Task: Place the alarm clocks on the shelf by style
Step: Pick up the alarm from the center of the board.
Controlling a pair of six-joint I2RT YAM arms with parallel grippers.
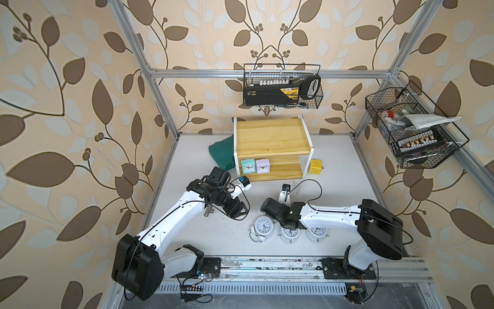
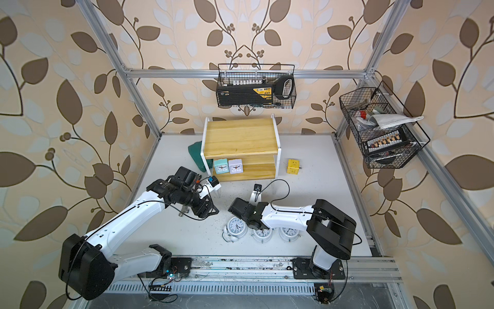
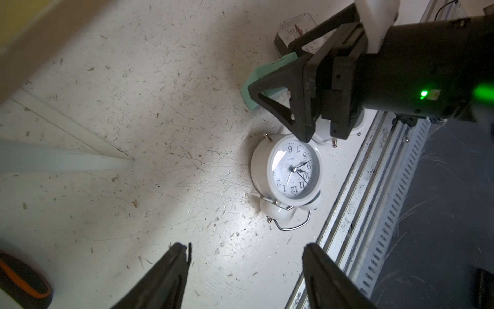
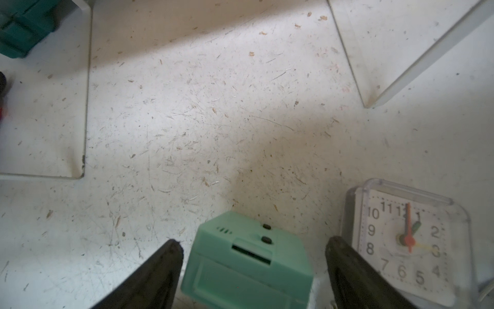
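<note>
Leaf-patterned wallpaper rings the white bench (image 1: 347,174) in a top view. At the back stands the shelf (image 1: 270,139), with a teal square clock (image 1: 248,166) and a lilac square clock (image 1: 263,166) side by side on its lower board. Three round white clocks (image 1: 290,234) lie in a row near the front, under the right arm.

Left wrist view: the left end effector (image 3: 244,244) hangs with jaws apart and nothing between them. One round clock (image 3: 291,168) lies on its back beyond.

Right wrist view: the right end effector (image 4: 254,240) has its jaws apart either side of a second teal clock (image 4: 246,267), with gaps on both sides. A clear-cased clock (image 4: 406,240) lies face up just beside one finger.
</note>
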